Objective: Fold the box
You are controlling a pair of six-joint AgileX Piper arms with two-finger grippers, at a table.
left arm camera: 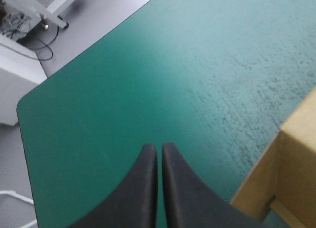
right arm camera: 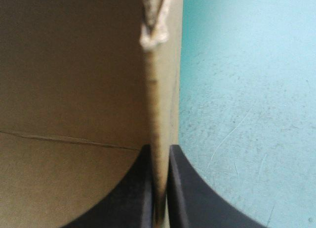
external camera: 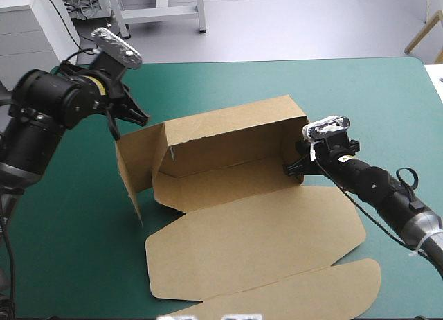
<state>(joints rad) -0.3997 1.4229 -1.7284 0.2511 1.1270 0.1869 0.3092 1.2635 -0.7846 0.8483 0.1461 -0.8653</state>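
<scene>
The box (external camera: 235, 216) sits near the middle of the bench (external camera: 360, 91), a cut sheet of brown board partly raised. Its back wall (external camera: 228, 136) stands upright along the far side, a short end wall (external camera: 292, 150) is up at the right, and a taller side flap (external camera: 131, 171) stands at the left, leaning a little outward. The lid (external camera: 256, 244) lies flat on the teal-green cover (external camera: 69, 251) toward the near edge, with its rounded tuck flap (external camera: 318, 289) closest to the robot.

The right gripper (external camera: 294, 169) is clamped on the right end wall: in its own wrist view the black fingers (right arm camera: 143, 188) are all but together with the board's edge pinched between them, the box's (right arm camera: 74, 90) inner face to one side and bare cover (right arm camera: 247, 114) to the other. The right arm (external camera: 387, 195) reaches in from the right over bare cover.

The left gripper (external camera: 128, 119) hangs in the air at the box's far-left corner, just beyond the top of the side flap, not touching it as far as the high view shows. Its fingers (left arm camera: 143, 188) are together (only a thin slit between them) and hold nothing. From its wrist view, the cover (left arm camera: 197, 65) stretches ahead to the bench's corner, and a corner of the box (left arm camera: 296, 164) shows just beside the gripper (left arm camera: 159, 146). The upright side flap stands between this gripper and the tray's inside.
</scene>
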